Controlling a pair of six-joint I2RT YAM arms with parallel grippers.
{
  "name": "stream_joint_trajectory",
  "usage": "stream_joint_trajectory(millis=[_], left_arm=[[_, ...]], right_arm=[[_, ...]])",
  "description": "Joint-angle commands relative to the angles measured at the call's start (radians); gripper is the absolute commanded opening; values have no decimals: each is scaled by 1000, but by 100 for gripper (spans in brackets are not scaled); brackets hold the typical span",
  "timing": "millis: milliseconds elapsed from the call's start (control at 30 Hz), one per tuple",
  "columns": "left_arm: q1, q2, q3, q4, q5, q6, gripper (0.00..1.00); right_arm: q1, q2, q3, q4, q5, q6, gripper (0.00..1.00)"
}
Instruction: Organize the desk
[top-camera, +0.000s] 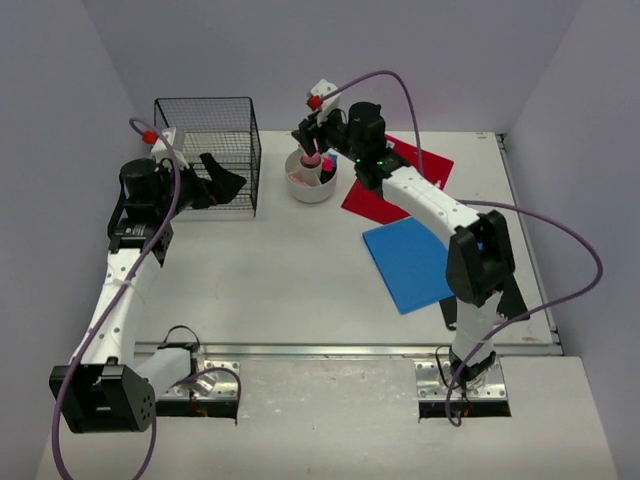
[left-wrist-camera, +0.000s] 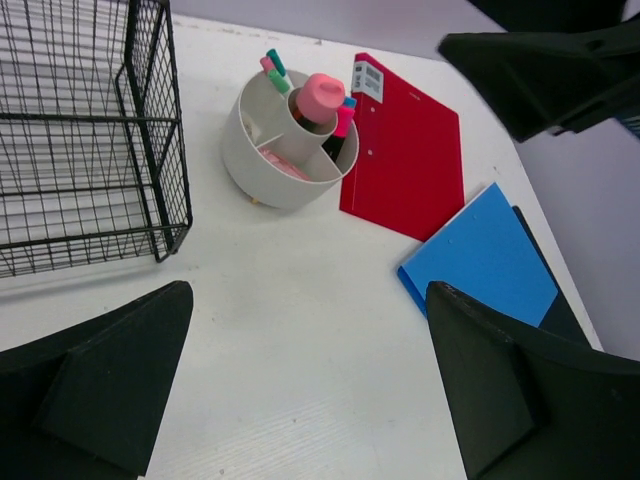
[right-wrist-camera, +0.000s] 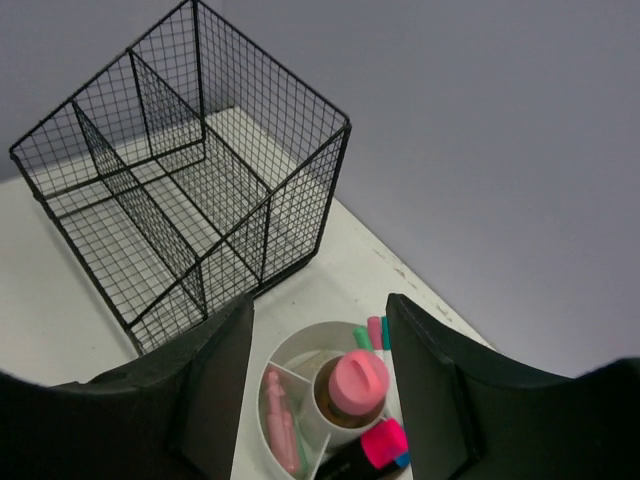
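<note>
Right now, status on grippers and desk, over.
Left gripper open, beside wire basket. Right gripper open, over pink-capped bottle in round organizer. Desk: red folder, blue folder loose. Right arm crosses above both.

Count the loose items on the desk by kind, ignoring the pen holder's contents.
Wire basket: 1
Pen holder: 1
Folders: 2, the red folder and the blue folder
Total: 4
Dark flat thing under the blue folder: unclear, uncounted.
</note>
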Motion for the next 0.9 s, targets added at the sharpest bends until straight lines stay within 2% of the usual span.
stream_joint_trajectory(millis=[0, 133, 200, 300, 400, 500, 600, 733, 867], left_arm=[[12, -79, -5, -36, -30, 89, 100], [12, -103, -30, -95, 0, 197, 100], [12, -123, -60, -82, 21, 196, 100], [10, -174, -141, 5, 108, 138, 99], [-11, -215, -236, 139, 171, 31, 93], [-113, -184, -292, 206, 154, -63, 87], [-322, -110, -330, 296, 85, -156, 86], [-511, 35, -373, 504, 7, -301, 85], [-556, 240, -367, 650, 9, -492, 82]], right_arm=[[-73, -178, -65, -199, 17, -11, 58], [-154, -298, -124, -434, 4, -12, 60], [-215, -352, -182, -552, -13, -20, 60], [-278, -434, -251, -633, -30, -50, 59], [-359, -475, -315, -751, -27, -93, 60], [-421, -474, -344, -837, -28, -137, 61], [-502, -465, -378, -889, -36, -166, 62], [-550, -463, -460, -877, -10, -218, 61], [-590, -481, -531, -836, 10, -245, 61]])
